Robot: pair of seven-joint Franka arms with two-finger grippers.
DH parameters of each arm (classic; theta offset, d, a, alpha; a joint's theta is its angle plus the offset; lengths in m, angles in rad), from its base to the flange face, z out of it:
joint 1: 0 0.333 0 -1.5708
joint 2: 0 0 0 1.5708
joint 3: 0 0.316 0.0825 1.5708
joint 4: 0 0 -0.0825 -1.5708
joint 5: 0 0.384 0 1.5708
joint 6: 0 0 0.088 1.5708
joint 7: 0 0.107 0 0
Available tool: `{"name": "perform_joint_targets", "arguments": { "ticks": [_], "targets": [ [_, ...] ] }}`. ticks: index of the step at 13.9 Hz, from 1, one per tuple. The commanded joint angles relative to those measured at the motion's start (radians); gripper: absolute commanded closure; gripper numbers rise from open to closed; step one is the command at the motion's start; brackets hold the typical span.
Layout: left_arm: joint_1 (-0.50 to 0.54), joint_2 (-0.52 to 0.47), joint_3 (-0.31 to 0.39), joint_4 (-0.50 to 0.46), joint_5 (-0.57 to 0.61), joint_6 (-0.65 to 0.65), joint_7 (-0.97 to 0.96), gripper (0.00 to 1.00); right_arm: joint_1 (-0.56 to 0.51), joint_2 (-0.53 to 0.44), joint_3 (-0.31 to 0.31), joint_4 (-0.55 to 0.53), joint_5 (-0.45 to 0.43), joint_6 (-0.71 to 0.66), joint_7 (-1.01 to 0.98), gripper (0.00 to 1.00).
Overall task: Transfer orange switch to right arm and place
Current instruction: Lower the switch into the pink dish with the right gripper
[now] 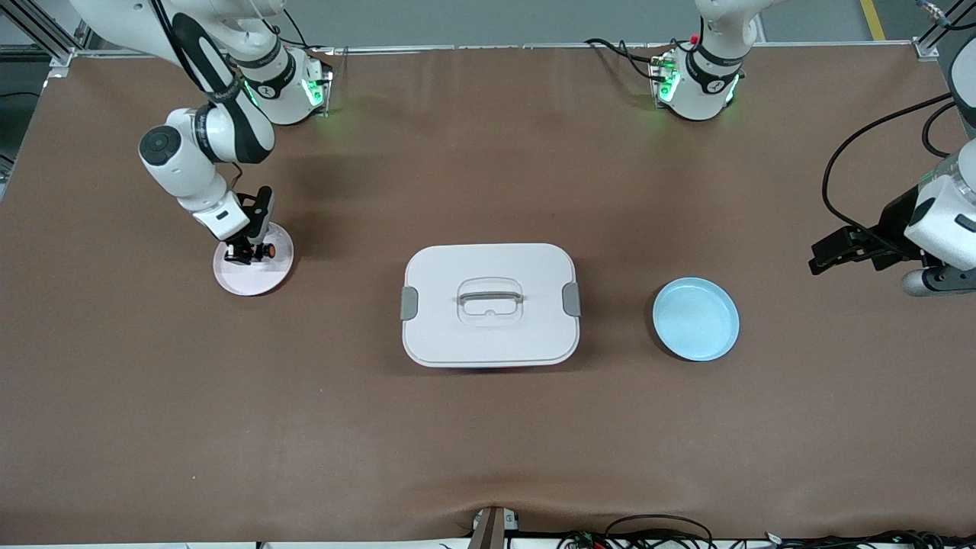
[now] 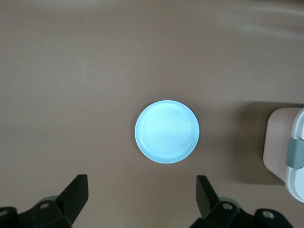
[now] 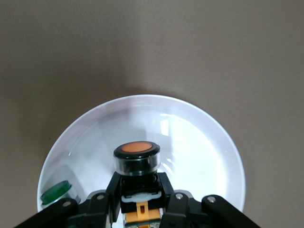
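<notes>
The orange switch [image 1: 266,249] [image 3: 137,156], a black body with orange sections and a round black end with an orange face, is between the fingers of my right gripper [image 1: 245,255] [image 3: 140,184], which is shut on it. The gripper holds it low over a white plate [image 1: 259,280] [image 3: 213,147] toward the right arm's end of the table; I cannot tell whether the switch touches the plate. My left gripper [image 1: 817,256] [image 2: 141,190] waits open and empty above the table at the left arm's end, beside a light blue plate [image 1: 695,318] [image 2: 166,131].
A small green-and-silver part [image 3: 56,192] lies at the rim of the white plate. A white lidded box with a handle and grey clips [image 1: 489,305] [image 2: 285,156] stands mid-table between the two plates. Brown mat covers the table.
</notes>
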Motion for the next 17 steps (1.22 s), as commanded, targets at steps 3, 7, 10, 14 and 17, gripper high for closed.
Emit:
{"name": "perform_joint_targets", "arguments": {
  "ticks": [3, 7, 10, 14, 17],
  "targets": [
    [-0.397, -0.015, 0.409, 0.005, 0.003, -0.047, 0.021, 0.00, -0.019, 0.028, 0.010, -0.006, -0.011, 0.040, -0.002, 1.00],
    [-0.415, -0.044, 0.439, -0.004, -0.005, -0.058, 0.021, 0.00, -0.022, 0.069, 0.010, -0.006, -0.011, 0.095, 0.000, 1.00],
    [-0.412, -0.112, 0.437, -0.059, -0.005, -0.071, 0.019, 0.00, -0.026, 0.066, 0.010, -0.006, -0.005, 0.091, 0.024, 0.01],
    [-0.404, -0.156, 0.434, -0.094, -0.005, -0.072, 0.017, 0.00, -0.025, 0.052, 0.013, -0.003, -0.005, 0.082, 0.047, 0.00],
    [-0.306, -0.175, 0.332, -0.117, -0.005, -0.072, 0.017, 0.00, -0.025, 0.031, 0.016, 0.003, -0.005, 0.051, 0.050, 0.00]
  ]
}}
